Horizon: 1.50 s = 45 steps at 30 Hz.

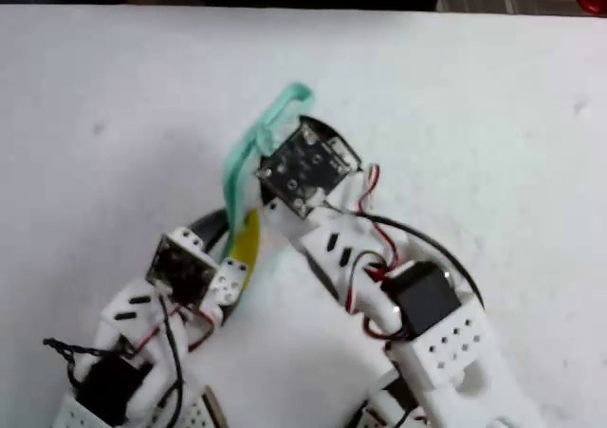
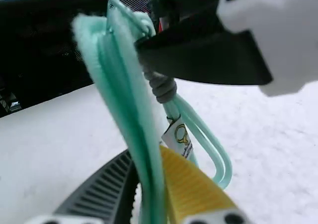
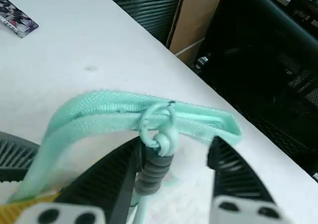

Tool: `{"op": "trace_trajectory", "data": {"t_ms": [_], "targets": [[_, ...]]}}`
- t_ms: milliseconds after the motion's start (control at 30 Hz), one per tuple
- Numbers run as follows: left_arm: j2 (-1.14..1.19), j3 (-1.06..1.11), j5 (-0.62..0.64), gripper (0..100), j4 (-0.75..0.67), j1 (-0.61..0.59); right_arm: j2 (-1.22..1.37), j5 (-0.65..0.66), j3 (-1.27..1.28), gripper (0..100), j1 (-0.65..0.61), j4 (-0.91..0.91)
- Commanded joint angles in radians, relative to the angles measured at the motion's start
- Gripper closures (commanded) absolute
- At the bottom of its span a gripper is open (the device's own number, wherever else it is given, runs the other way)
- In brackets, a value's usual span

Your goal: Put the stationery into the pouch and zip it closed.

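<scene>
**Step in hand: closing the zip (judged).**

The pouch (image 1: 248,148) is standing on edge near the middle of the worktop (image 1: 455,96), with its zip side facing up. It is running from the left claw (image 2: 146,157) at its near end to the right claw (image 3: 175,144) at its far end.

- The left claw is clamping the near end of the pouch between its dark jaw and its yellow jaw. This grip is acting as the anchor.
- The right claw is straddling the far end with its jaws apart. The grey zip pull (image 3: 153,172) is lying against one finger, and the other finger is standing clear of it.

**Procedure (advised)**
1. Bring the right claw together on the grey zip pull, just below the ring (image 3: 155,118).
2. Keep the left claw clamped so that the fabric is staying taut.
3. Draw the pull along the line of the zip, not sideways. A slanted pull is likely to fold the soft fabric and jam the slider.
4. How much of the zip is closed cannot be told.

**Count**
- Pouch: one.
- Zip pull: one, on one ring.
- Cord loop (image 2: 208,144): one, hanging beside the pouch.
- Claws: two.
- Printed card (image 3: 15,19): one, lying well apart on the worktop.
</scene>
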Motion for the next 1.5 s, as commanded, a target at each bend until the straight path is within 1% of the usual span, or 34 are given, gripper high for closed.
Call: {"op": "trace_trajectory", "data": {"t_ms": [0,100,200,367,433,500,533,600,667,767,933,1133,1200,1300,1467], "targets": [[-0.012,-0.008,-0.018,98,0.0,0.047,0.045,0.095,-0.043,90.9,-0.038,0.007],[-0.012,-0.008,-0.018,98,0.0,0.045,0.053,0.172,-0.043,98.1,-0.045,0.004],[-0.012,-0.008,-0.018,98,0.002,0.048,0.045,0.203,-0.043,97.5,-0.047,0.001],[-0.012,-0.012,-0.018,97,0.002,0.042,0.044,0.196,-0.101,98.0,-0.042,0.03],[-0.013,-0.015,-0.015,93,0.005,0.041,0.031,0.195,-0.161,98.0,-0.045,0.071],[-0.013,-0.015,-0.005,84,0.006,0.016,0.005,0.195,-0.203,98.0,-0.047,0.104],[-0.013,-0.02,0.026,81,0.006,-0.002,-0.008,0.195,-0.212,98.0,-0.047,0.119],[-0.013,-0.049,0.114,78,0.006,-0.062,-0.038,0.201,-0.216,98.0,-0.047,0.147],[-0.013,-0.089,0.141,78,0.006,-0.102,-0.067,0.203,-0.216,98.0,-0.045,0.179],[-0.013,-0.123,0.137,78,0.006,-0.105,-0.097,0.203,-0.218,98.0,-0.045,0.202],[-0.013,-0.152,0.14,79,0.015,-0.059,-0.12,0.201,-0.218,98.0,-0.041,0.214],[-0.013,-0.245,0.135,91,0.107,-0.054,-0.122,0.201,-0.224,98.0,-0.039,0.205],[-0.013,-0.249,0.095,94,0.117,-0.054,-0.119,0.201,-0.227,98.0,-0.039,0.174],[-0.013,-0.249,0.048,97,0.129,-0.053,-0.111,0.201,-0.244,98.0,-0.036,0.128],[-0.013,-0.249,0.046,98,0.135,-0.045,-0.11,0.201,-0.242,98.0,-0.035,0.084]]}}
